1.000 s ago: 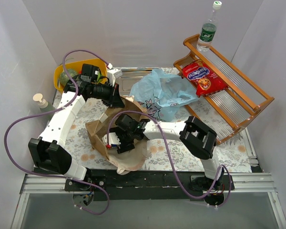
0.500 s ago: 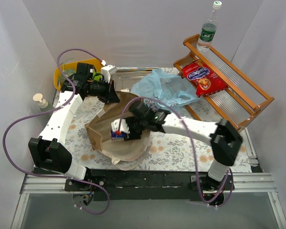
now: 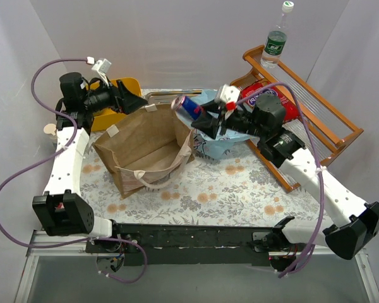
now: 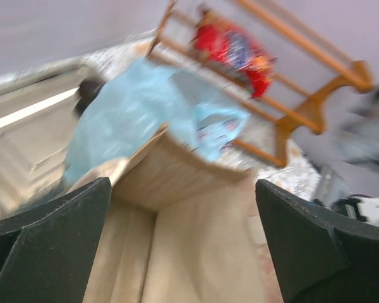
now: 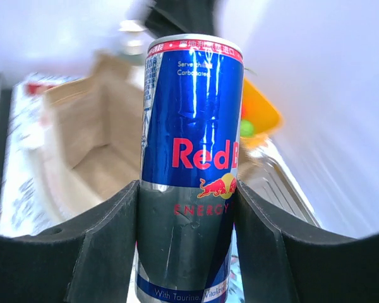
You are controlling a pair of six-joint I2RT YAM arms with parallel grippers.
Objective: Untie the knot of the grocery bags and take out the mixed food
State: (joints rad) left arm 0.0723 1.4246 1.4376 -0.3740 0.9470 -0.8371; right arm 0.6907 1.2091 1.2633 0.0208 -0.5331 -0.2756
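The brown paper bag (image 3: 145, 148) stands open on the table, and the left wrist view looks down into the paper bag (image 4: 189, 246). My left gripper (image 3: 134, 101) hovers open over its back left rim, holding nothing (image 4: 183, 240). My right gripper (image 3: 199, 118) is shut on the blue-silver can (image 3: 188, 106), held in the air above the light blue plastic bag (image 3: 224, 136). The can (image 5: 192, 158) sits firmly between both fingers (image 5: 107, 252). The red snack packet (image 3: 289, 110) lies on the wooden rack, partly behind my right arm. The clear bottle (image 3: 276, 39) stands at the rack's far end.
A wooden rack (image 3: 322, 129) runs along the right. The yellow tub (image 3: 125, 85) with something green in it (image 5: 246, 128) is at the back left, a metal tray (image 3: 164, 96) beside it. A pump soap bottle (image 3: 49, 130) stands at the left edge.
My right gripper lifted the can out of the paper bag and carried it back and right over the blue bag. My left gripper let go of the paper bag, opened and drew back left.
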